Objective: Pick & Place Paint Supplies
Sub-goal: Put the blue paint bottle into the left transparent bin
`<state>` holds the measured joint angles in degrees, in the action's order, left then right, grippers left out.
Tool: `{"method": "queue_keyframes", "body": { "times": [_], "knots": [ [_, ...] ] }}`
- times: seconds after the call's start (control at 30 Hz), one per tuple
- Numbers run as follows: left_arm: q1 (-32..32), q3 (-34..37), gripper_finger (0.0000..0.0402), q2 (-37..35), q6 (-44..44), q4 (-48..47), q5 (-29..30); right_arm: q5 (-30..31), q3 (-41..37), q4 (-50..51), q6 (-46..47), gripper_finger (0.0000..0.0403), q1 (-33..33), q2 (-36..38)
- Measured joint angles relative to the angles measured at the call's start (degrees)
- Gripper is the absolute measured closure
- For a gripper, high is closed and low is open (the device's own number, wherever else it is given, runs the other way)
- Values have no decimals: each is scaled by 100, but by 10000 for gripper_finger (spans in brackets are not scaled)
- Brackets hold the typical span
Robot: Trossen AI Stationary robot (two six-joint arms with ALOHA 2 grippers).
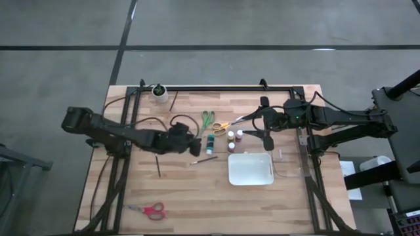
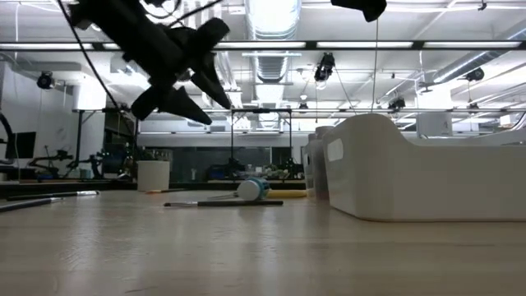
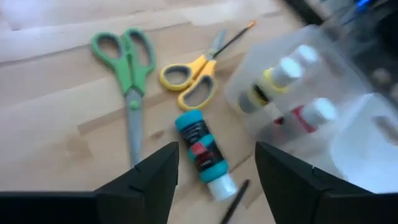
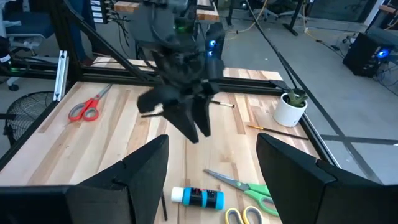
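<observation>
A teal paint bottle (image 1: 210, 143) (image 3: 202, 152) lies on its side on the wooden table. My left gripper (image 1: 195, 145) (image 3: 216, 168) hangs open in the air just left of it, with nothing between its fingers. Beyond the bottle lie green scissors (image 3: 127, 62) and yellow scissors (image 3: 189, 81). Small bottles with pale caps (image 1: 231, 136) (image 3: 308, 115) stand upright next to the white tray (image 1: 250, 168). A thin dark brush (image 1: 203, 159) lies near the teal bottle. My right gripper (image 1: 254, 126) (image 4: 214, 168) waits open, raised over the table's right half.
Red scissors (image 1: 149, 210) lie near the front left edge. Another brush (image 1: 157, 165) lies left of centre. A white cup (image 1: 159, 93) stands at the far edge, with a brush (image 1: 172, 100) beside it. A black frame (image 1: 223, 88) runs along the far edge.
</observation>
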<state>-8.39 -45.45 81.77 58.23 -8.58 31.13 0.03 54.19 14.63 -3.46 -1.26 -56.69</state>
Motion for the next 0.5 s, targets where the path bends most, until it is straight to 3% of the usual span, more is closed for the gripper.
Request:
{"method": "queue_keyframes", "body": {
  "times": [0.1,0.3,0.5],
  "knots": [
    [-181,617,187,-278,-400,819,153,0,0,2,0,161,0,0],
    [-395,1880,182,-793,-2242,3228,191,0,0,7,0,161,-2,1],
    [-427,2783,132,-930,-3478,5289,400,-1,0,0,0,161,0,0]
  ]
}}
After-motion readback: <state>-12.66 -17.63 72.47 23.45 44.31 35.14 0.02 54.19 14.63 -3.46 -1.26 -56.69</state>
